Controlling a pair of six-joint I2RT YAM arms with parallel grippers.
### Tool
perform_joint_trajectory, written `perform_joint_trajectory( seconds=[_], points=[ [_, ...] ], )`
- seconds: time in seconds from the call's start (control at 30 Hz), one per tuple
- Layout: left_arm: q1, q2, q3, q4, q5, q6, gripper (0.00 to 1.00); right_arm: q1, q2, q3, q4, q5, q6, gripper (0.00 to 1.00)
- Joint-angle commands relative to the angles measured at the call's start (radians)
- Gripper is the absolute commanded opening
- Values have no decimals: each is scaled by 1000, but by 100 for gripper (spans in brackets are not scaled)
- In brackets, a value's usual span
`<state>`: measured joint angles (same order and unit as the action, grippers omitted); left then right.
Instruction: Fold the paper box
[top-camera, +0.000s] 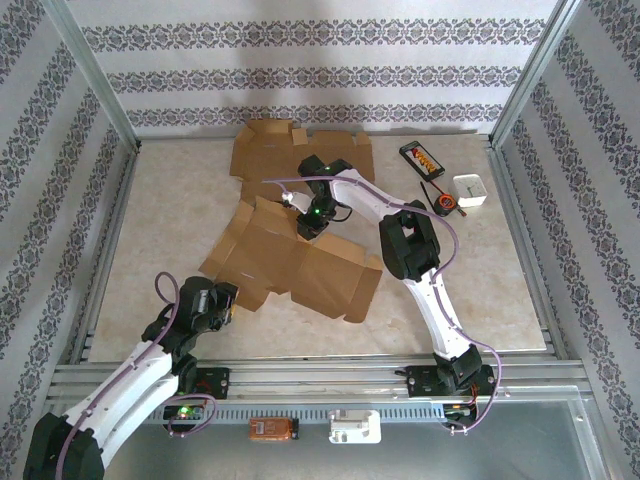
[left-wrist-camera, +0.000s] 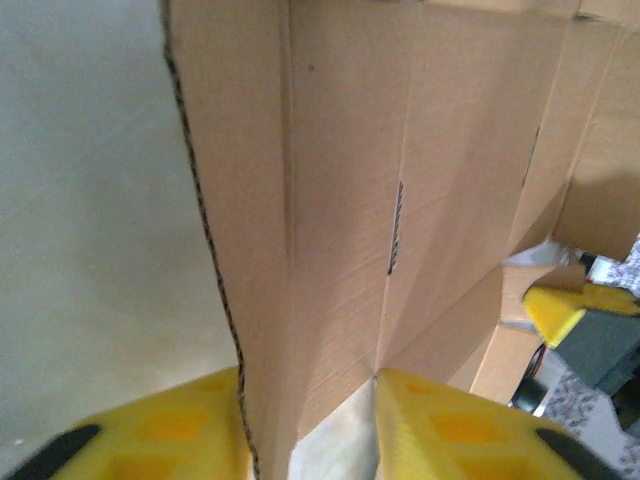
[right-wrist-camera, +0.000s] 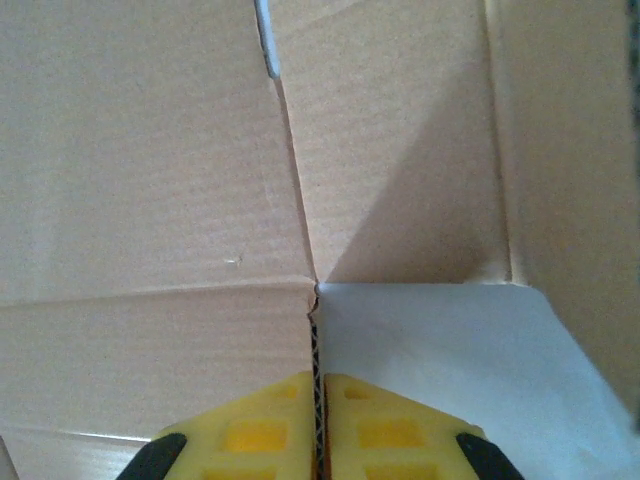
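Left pincer: low at the near-left corner of the box; in the wrist view its yellow fingers stand apart with a raised flap between them. The flap's raw edge meets the left finger and a crease meets the right. It is not clamped yet.
Box: brown cardboard, mostly spread flat on the worktop, reaching from just ahead of the left pincer to under the right pincer. Left wrist view: panel tilted up. Right wrist view: panels with creases meeting just ahead of the fingertips.
Right pincer: down on the box's far middle edge. Wrist view: clenched on a thin corrugated edge, fingers almost touching, pale worktop beside it on the right.
Second sheet: flat cardboard just behind the right pincer.
Black case: well right of the right pincer.
White tub: further right, near the wall.
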<state>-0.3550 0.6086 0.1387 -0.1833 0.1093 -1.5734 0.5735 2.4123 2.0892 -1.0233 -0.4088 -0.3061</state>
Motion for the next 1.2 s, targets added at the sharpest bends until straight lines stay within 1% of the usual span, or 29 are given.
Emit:
perform_joint_trajectory(
  seconds=[0.0,0.07,0.13,0.2,0.23,0.27,0.33,0.4,0.43,0.53,0.6,0.63,0.7,0.77,0.83,0.87,0.93,1.0,1.07,1.17],
  points=[
    [31,2,32,61,-44,74,23,2,-117,-106,80,-12,93,12],
    [50,-4,53,49,-41,147,9,0,-205,-230,178,-37,146,12],
    [70,-16,90,8,-38,232,0,0,-299,-356,278,-64,194,14],
    [82,-28,133,-48,-48,326,0,-1,-393,-486,386,-76,245,17],
    [84,-32,154,-70,-62,375,0,-2,-438,-547,436,-82,262,21],
    [86,-36,169,-76,-70,420,0,-3,-473,-600,472,-80,281,28],
    [87,-40,182,-27,-68,550,0,-15,-547,-675,515,-57,321,48],
    [89,-34,182,72,-40,719,0,-40,-619,-705,531,-31,370,58],
    [89,-27,185,128,-17,833,0,-59,-666,-722,545,-27,398,62],
    [89,20,234,181,63,1114,0,-95,-795,-753,613,12,415,78],
    [88,63,285,170,138,1254,0,-93,-847,-756,659,60,351,85],
    [89,86,311,159,190,1318,0,-90,-872,-760,688,72,289,85],
    [87,119,340,182,250,1374,0,-85,-902,-771,760,73,160,85],
    [85,137,365,196,300,1427,0,-79,-911,-764,806,41,-32,86],
    [86,138,384,200,319,1483,0,-71,-900,-742,807,21,-249,89],
    [86,136,391,197,321,1511,0,-68,-886,-718,783,6,-360,89],
    [86,136,405,185,325,1566,0,-70,-844,-645,711,-33,-503,90],
    [87,141,417,172,337,1599,0,-74,-788,-553,598,-95,-616,88],
    [85,144,423,167,353,1607,0,-77,-727,-465,504,-143,-684,85],
    [85,146,418,182,357,1598,0,-82,-633,-358,409,-183,-710,77]
  ],
)
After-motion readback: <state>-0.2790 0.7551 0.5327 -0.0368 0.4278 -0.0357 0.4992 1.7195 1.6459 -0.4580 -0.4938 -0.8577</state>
